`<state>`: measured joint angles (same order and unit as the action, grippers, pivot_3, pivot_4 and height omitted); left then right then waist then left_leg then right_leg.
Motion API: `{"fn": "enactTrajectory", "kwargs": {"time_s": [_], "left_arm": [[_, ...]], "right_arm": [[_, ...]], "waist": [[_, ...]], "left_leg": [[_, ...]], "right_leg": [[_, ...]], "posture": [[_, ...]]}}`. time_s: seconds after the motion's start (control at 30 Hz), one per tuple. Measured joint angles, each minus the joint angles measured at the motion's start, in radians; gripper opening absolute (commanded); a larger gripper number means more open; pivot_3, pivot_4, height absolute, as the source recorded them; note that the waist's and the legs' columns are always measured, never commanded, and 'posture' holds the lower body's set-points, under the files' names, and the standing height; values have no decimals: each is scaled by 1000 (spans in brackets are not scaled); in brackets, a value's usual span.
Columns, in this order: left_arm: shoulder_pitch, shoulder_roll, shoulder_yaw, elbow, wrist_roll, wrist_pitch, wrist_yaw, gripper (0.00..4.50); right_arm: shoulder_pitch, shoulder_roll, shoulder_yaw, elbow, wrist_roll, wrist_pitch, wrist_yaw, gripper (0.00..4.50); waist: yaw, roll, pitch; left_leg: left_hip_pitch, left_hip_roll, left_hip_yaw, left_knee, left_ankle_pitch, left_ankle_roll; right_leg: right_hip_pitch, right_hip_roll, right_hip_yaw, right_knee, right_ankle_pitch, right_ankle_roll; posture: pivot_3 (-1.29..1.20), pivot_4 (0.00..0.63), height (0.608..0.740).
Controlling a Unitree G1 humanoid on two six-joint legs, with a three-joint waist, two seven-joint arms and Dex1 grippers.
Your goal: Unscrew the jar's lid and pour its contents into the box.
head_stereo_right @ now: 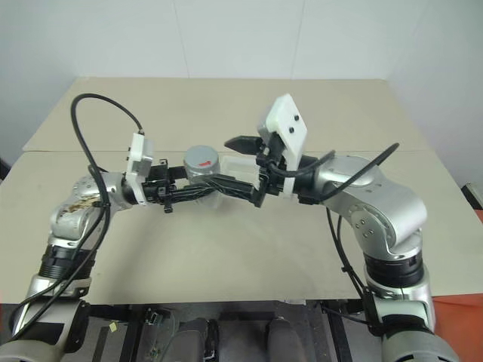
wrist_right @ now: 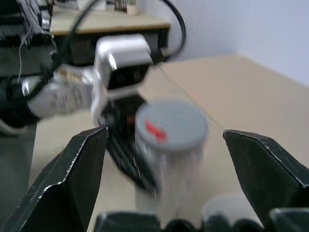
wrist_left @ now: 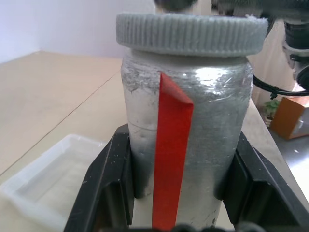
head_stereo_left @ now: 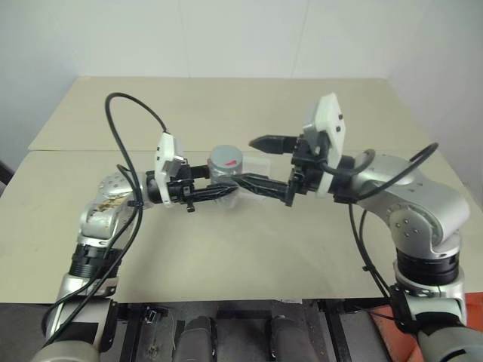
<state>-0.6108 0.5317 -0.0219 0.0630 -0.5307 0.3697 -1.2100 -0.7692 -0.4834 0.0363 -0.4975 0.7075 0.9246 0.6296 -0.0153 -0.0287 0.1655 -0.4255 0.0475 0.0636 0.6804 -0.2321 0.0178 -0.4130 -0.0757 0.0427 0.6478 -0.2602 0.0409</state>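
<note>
**Grey, red and beige**

The lid point(head_stereo_left: 226, 157) is ribbed grey with a small red mark on top. The jar point(wrist_left: 186, 145) looks cloudy silver-clear, with a bright red stripe down its side. The box point(wrist_left: 53, 181) is translucent white. Both grippers' fingers point(wrist_left: 104, 183) are black. The table point(head_stereo_left: 249, 241) is plain beige.

no readable text anywhere tbh. lid point(wrist_right: 171, 126) still on the jar has plain red mark, jar point(wrist_left: 186, 145) in left pincer point(wrist_left: 178, 193) just red stripe, no letters.
</note>
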Motion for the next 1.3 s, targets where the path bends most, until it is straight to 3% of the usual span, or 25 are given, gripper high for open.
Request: {"fn": "enactTrajectory", "kwargs": {"time_s": [0.57,1.3], "left_arm": [[-17,-34,-11,25,20,-22,-20,1943],[51,68,48,-59,-22,26,-20,1943]], "right_arm": [[-62,91,117,79,-137,1,-137,4445],[0,-38,64,58,-100,1,-58,4445]], "waist": [[2,0,0],[1,0,0]], "left_leg": [[-1,0,1,0,0,0],[-1,0,1,0,0,0]], "right_leg": [[-1,0,0,0,0,0],[-1,0,0,0,0,0]], "posture": [[0,150,740],[0,150,740]]}}
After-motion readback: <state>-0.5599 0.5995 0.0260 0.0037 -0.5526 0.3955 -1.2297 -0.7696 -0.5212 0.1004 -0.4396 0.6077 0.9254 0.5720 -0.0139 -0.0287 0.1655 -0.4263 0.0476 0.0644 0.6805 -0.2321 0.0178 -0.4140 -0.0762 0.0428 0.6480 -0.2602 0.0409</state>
